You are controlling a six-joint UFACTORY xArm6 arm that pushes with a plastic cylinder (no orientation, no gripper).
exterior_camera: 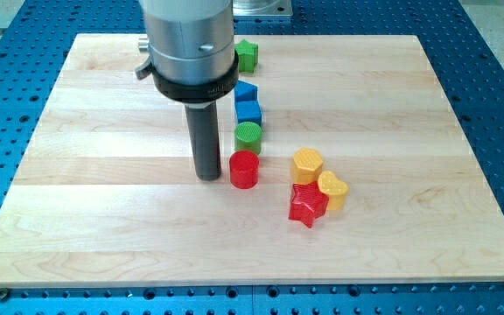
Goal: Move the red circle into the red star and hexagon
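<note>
The red circle (pixel 244 169) sits near the middle of the wooden board (pixel 103 227). My tip (pixel 208 178) rests on the board just to the circle's left, almost touching it. The red star (pixel 307 204) lies to the lower right of the circle. The yellow hexagon (pixel 307 164) sits just above the star, touching it. A yellow heart (pixel 332 190) touches the star's right side. A small gap separates the red circle from the hexagon and star.
A green circle (pixel 248 136) sits just above the red circle. Two blue blocks (pixel 248 112) (pixel 246 91) stack in a line above it. A green star (pixel 247 55) lies near the board's top edge, partly behind the arm.
</note>
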